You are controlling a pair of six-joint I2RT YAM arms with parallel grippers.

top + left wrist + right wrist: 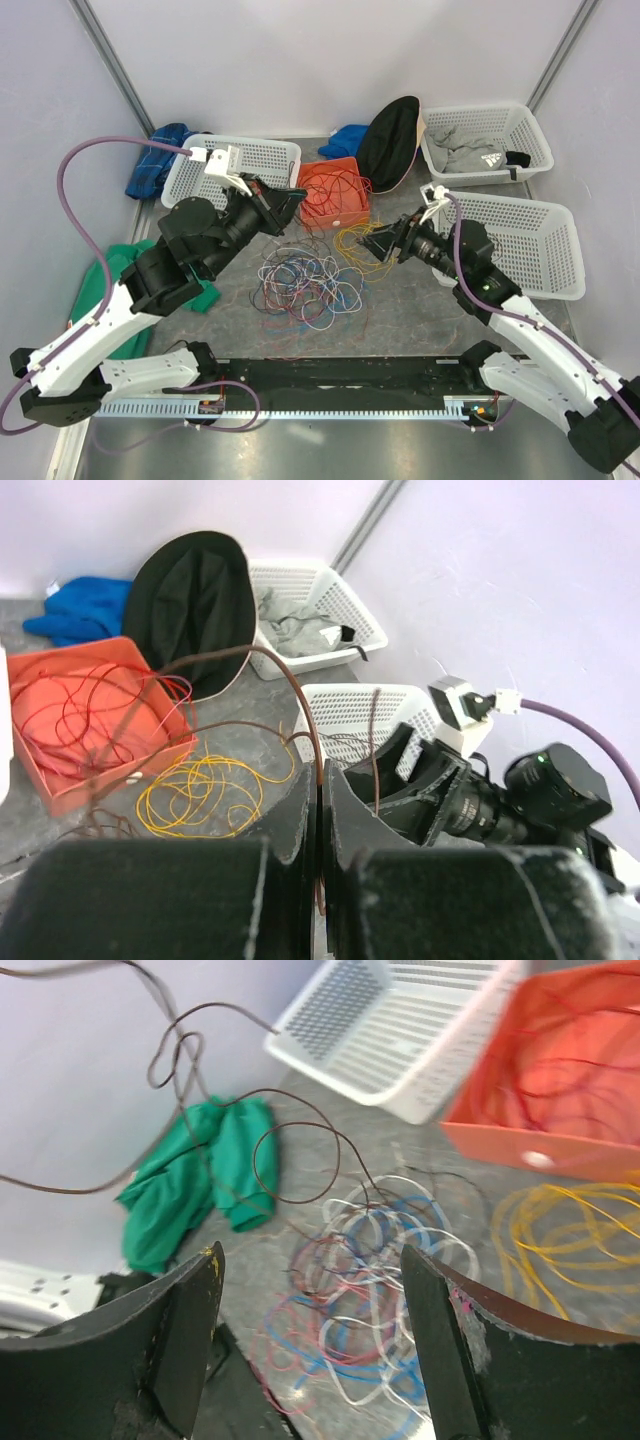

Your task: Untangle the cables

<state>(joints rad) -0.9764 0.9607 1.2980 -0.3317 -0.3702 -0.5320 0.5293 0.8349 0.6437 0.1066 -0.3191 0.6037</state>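
- On the grey bench [415, 320], ringed by pale lilac walls [300, 60], the cables [300, 285] lie tangled just in front of the orange tray [352, 218].
- Left claw [320, 785] pressed together on a brown cable [300, 690]; right claw [310, 1260] spread, empty.
- Right of the tray, a basket's [525, 125] grey cloth [465, 155] bears a white logo, too small to read.
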